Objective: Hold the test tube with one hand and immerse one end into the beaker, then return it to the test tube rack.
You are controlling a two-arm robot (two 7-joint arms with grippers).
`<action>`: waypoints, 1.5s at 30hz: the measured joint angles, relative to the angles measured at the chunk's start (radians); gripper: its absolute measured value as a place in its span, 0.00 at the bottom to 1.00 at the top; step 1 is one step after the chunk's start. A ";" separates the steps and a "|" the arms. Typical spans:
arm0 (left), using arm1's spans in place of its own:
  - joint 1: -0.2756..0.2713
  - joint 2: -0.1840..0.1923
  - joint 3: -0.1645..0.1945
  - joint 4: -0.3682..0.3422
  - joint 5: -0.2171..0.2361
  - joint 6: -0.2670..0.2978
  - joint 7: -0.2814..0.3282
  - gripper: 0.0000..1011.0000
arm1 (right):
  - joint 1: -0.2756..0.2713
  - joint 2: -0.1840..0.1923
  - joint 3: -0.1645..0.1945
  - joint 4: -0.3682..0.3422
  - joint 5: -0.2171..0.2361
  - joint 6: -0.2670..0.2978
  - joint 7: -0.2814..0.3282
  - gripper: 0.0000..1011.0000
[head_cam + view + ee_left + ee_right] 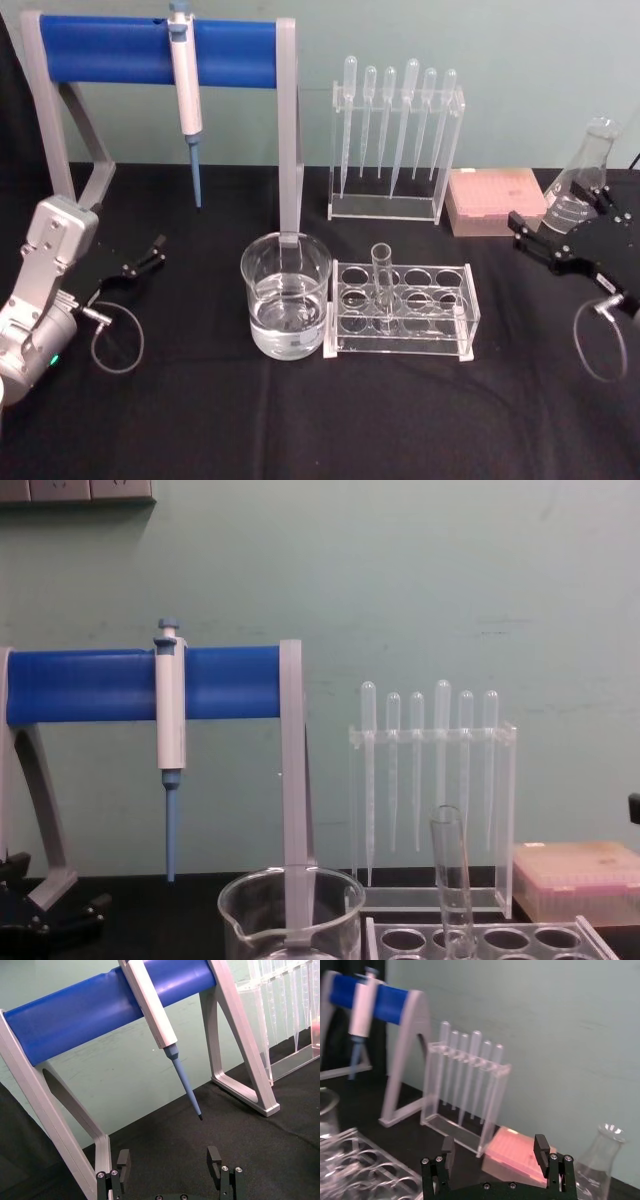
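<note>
The chest view's lower edge cuts off the beaker [338,920] and test tube [450,880].

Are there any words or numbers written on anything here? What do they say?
None can be read.
The pipettor, the beaker, the pink box, the open left gripper and the open right gripper show no writing clear enough to read.

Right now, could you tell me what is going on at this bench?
Nothing is being handled at the moment. The test tube stands upright in the clear rack, just beside the beaker, which holds clear liquid. The left gripper hovers open over the table's left side, and the right gripper hovers open on the right, near an Erlenmeyer flask. Neither touches anything.
</note>
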 joint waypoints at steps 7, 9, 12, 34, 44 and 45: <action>0.000 0.000 0.000 0.000 0.000 0.000 0.000 0.99 | -0.064 0.096 0.034 -0.097 0.034 0.010 0.128 0.99; 0.000 0.000 0.000 0.000 0.000 0.000 0.000 0.99 | -0.083 0.122 0.041 -0.120 0.046 0.010 0.174 0.99; 0.000 0.000 0.000 0.000 0.000 0.000 0.000 0.99 | -0.097 0.144 0.045 -0.135 0.057 0.010 0.219 0.99; 0.000 0.000 0.000 0.000 0.000 0.000 0.000 0.99 | 0.061 0.118 -0.074 -0.088 0.090 0.163 0.527 0.99; 0.000 0.000 0.000 0.000 0.000 0.000 0.000 0.99 | 0.176 0.065 -0.157 -0.054 0.064 0.225 0.552 0.99; 0.000 0.000 0.000 0.000 0.000 0.000 0.000 0.99 | 0.182 0.061 -0.162 -0.052 0.064 0.228 0.553 0.99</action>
